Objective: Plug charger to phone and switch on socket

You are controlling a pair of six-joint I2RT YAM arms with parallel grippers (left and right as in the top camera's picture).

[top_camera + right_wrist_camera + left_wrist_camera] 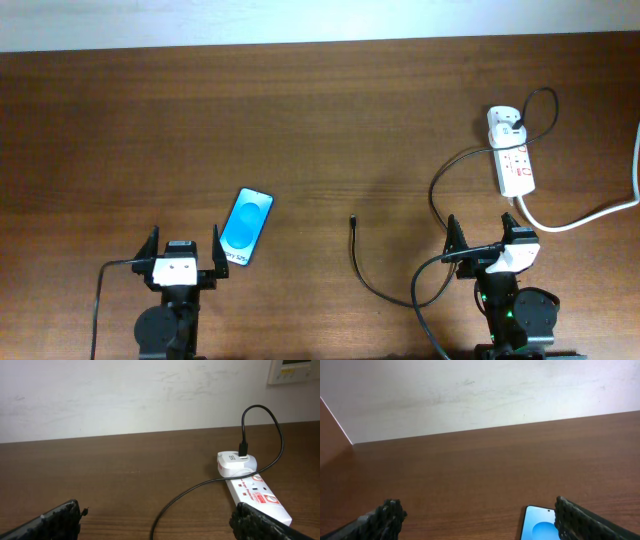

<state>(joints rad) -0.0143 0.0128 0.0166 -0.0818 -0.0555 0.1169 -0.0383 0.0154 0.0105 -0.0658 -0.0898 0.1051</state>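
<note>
The phone (247, 226) lies screen up, blue, left of centre on the wooden table, just ahead and right of my left gripper (184, 247); its top shows in the left wrist view (538, 524) by the right finger. The white socket strip (515, 160) lies at the back right, with the charger's white adapter (505, 124) plugged into its far end. The black charger cable (440, 180) loops down to its loose connector tip (353, 221) on the table. My right gripper (491, 243) sits near the strip's near end. Both grippers are open and empty. The strip (256, 496), adapter (235, 462) and cable (185, 497) show in the right wrist view.
A thick white cord (590, 215) runs from the strip's near end off the right edge. A black robot cable (98, 295) trails by the left base. A white wall (125, 395) stands behind the table's far edge.
</note>
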